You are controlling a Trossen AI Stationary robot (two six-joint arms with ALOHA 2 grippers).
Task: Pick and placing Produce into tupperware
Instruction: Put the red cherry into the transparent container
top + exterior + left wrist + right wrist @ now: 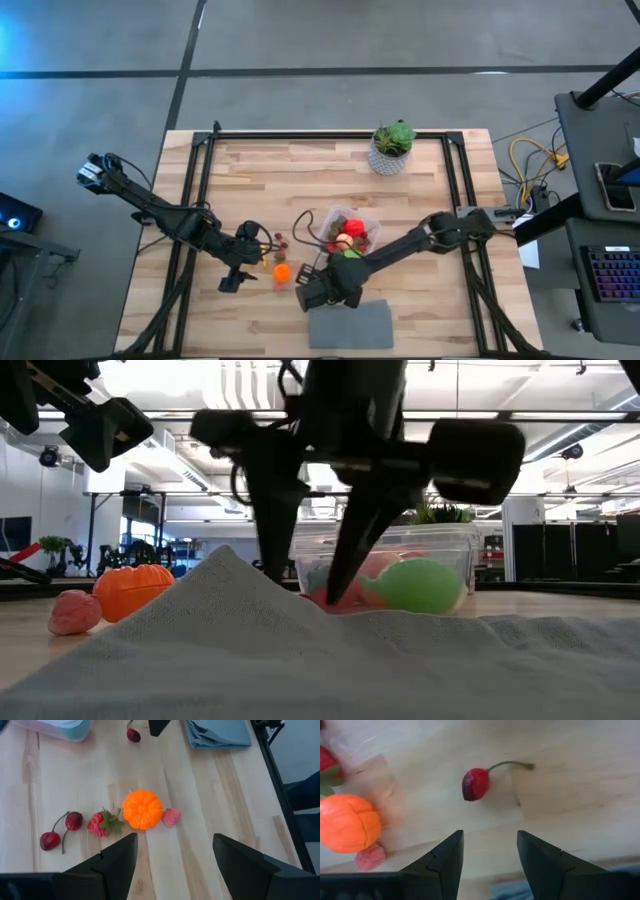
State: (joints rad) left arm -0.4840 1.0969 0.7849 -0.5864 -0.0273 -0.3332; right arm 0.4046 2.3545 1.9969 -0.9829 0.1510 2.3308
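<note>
With its jaws parted and empty, the right gripper hangs over a glossy red cherry with a curved stem, lying on pale wood beside the ribbed orange pumpkin and a small pink piece. Across from it the left gripper also stands open, holding nothing, aimed at that pumpkin, a strawberry and paired cherries. Behind, the clear tub holds mixed produce near the rumpled grey cloth; only the right arm reaches low over the table.

Tub holding produce sits mid-table, in front of the potted plant; cloth lies nearer the front edge.
</note>
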